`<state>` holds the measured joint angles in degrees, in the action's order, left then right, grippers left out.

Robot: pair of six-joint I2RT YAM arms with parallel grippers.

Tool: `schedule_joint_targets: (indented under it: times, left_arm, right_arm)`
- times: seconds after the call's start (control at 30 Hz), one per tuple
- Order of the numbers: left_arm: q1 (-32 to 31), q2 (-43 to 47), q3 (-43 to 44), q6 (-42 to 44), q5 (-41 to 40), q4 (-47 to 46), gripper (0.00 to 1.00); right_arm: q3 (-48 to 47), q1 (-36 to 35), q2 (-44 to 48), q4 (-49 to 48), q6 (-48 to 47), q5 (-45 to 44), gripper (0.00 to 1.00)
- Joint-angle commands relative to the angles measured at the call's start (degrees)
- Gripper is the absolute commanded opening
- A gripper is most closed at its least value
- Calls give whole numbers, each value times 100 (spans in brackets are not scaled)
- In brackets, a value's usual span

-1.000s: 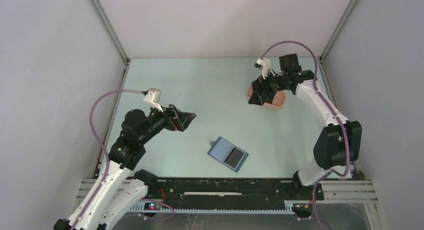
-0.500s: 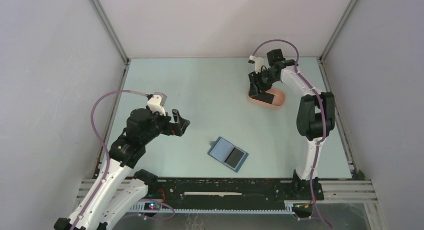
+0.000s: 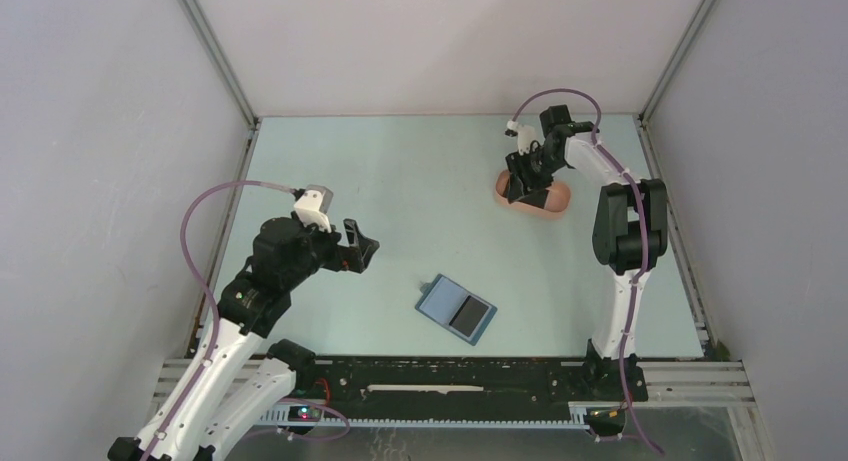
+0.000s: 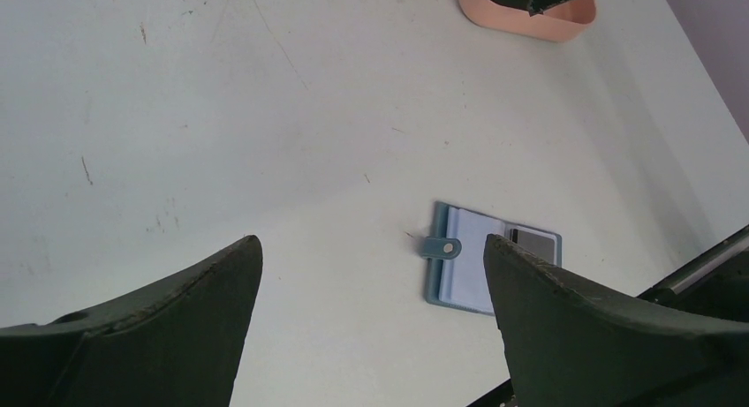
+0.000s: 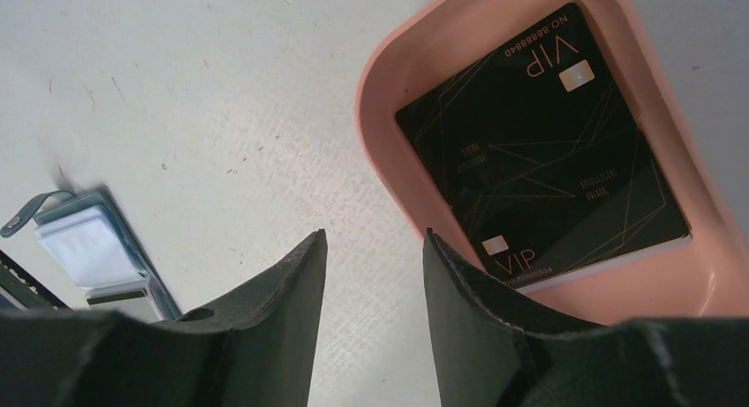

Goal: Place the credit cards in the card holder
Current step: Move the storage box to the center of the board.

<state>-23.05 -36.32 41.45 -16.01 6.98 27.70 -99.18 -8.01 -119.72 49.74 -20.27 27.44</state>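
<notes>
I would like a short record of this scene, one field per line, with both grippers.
card holder: open flat on the table, toward the near edge
tray: peach-pink, far right of the table
cards: two black ones, overlapping, inside the tray
left gripper: wide open, empty, above the table
right gripper: jaws partly closed, nothing between them, at the tray's rim
</notes>
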Motion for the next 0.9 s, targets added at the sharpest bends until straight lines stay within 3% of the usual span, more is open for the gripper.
schedule_joint_targets:
  times: [0.0, 0.87]
  left_arm:
    - [53, 80, -48, 111, -83, -28, 100]
    - [62, 89, -58, 110, -91, -19, 100]
  right_arm:
    - [-73, 94, -7, 114, -124, 11, 54]
    - [133, 168, 66, 248, -646, -25, 57]
